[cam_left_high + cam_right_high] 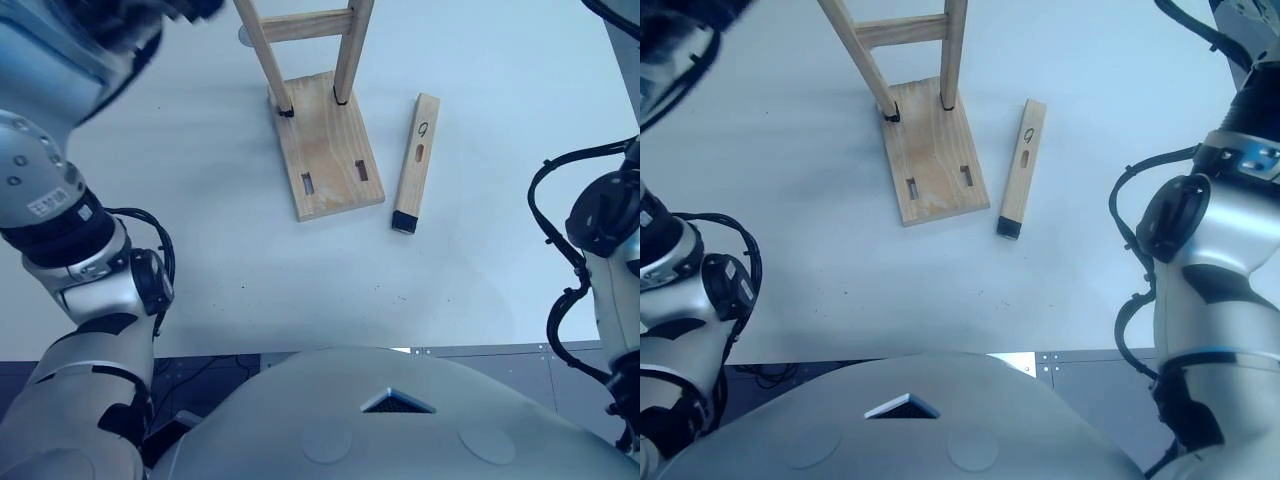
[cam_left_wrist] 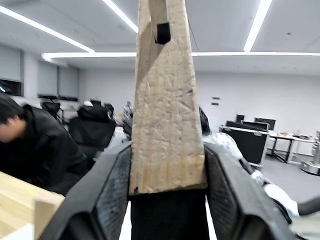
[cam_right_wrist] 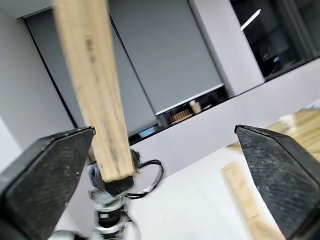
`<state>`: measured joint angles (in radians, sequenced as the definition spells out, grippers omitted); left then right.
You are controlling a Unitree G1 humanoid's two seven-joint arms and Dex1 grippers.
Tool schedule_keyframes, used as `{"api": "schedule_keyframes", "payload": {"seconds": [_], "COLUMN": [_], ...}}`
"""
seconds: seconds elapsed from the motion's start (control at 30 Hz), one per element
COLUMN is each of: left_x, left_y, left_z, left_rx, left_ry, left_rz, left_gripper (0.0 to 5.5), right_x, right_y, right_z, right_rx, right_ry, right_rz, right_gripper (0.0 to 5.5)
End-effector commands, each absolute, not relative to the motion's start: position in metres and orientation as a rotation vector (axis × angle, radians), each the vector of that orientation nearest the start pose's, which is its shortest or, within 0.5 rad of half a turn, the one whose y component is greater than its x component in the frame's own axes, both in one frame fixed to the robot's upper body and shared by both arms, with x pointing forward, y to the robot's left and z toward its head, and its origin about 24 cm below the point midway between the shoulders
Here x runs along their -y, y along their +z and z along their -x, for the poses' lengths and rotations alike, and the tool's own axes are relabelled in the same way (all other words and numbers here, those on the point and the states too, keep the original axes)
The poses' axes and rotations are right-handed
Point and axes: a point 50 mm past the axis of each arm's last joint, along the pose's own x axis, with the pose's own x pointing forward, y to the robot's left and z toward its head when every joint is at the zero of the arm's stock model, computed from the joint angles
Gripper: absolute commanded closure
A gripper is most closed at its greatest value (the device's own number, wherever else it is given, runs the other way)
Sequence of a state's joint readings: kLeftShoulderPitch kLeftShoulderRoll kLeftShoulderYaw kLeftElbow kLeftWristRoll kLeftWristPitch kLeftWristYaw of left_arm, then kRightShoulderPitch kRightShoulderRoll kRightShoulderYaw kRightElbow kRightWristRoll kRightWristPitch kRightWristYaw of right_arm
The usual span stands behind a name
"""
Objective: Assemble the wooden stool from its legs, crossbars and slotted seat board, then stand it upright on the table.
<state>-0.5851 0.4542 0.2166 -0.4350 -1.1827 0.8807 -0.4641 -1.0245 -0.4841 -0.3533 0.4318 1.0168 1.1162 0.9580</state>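
left gripper (image 2: 167, 167) clamping upright leg (image 2: 167, 100) | right gripper (image 3: 165, 165) gaping wide beside same leg (image 3: 95, 100) | advising: pressing it squarely into seat board (image 1: 325, 150) | loose leg (image 1: 416, 160) lying toward surface's (image 1: 200, 250) right edge

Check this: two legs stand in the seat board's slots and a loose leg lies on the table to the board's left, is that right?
Not quite: the loose leg lies on the table to the right of the seat board, not its left, as the left eye view shows. The rest holds.

gap between seat board (image 1: 325, 150), loose leg (image 1: 416, 163)
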Motion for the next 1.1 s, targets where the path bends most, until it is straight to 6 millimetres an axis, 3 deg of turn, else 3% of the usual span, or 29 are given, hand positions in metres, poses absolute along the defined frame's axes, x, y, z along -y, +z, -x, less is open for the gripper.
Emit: {"api": "schedule_keyframes", "payload": {"seconds": [0.03,0.17,0.37,0.53,0.93,1.03,1.1], "left_x": [-0.121,-0.118,-0.116,-0.117,-0.123,-0.125,-0.127], "left_y": [0.242,0.232,0.22,0.21,0.203,0.204,0.204], "left_z": [-0.249,-0.248,-0.247,-0.247,-0.252,-0.254,-0.256], "left_rx": [0.161,0.13,0.09,0.059,0.052,0.06,0.065], "left_ry": [-1.221,-1.237,-1.245,-1.242,-1.214,-1.197,-1.186], "left_rz": [0.336,0.347,0.348,0.349,0.367,0.369,0.368], "left_gripper": [3.5,3.5,3.5,3.5,3.5,3.5,3.01], "right_x": [0.175,0.178,0.18,0.18,0.185,0.185,0.182], "right_y": [0.293,0.298,0.306,0.303,0.301,0.299,0.298], "right_z": [-0.329,-0.32,-0.325,-0.334,-0.321,-0.323,-0.324], "right_rx": [-0.01,-0.04,-0.002,-0.005,-0.021,0.001,0.036], "right_ry": [1.485,1.59,1.582,1.552,1.586,1.557,1.543], "right_rz": [-0.823,-0.861,-0.89,-0.908,-0.847,-0.798,-0.75], "right_gripper": [0.37,0.37,0.37,1.16,3.11,3.19,3.26]}}
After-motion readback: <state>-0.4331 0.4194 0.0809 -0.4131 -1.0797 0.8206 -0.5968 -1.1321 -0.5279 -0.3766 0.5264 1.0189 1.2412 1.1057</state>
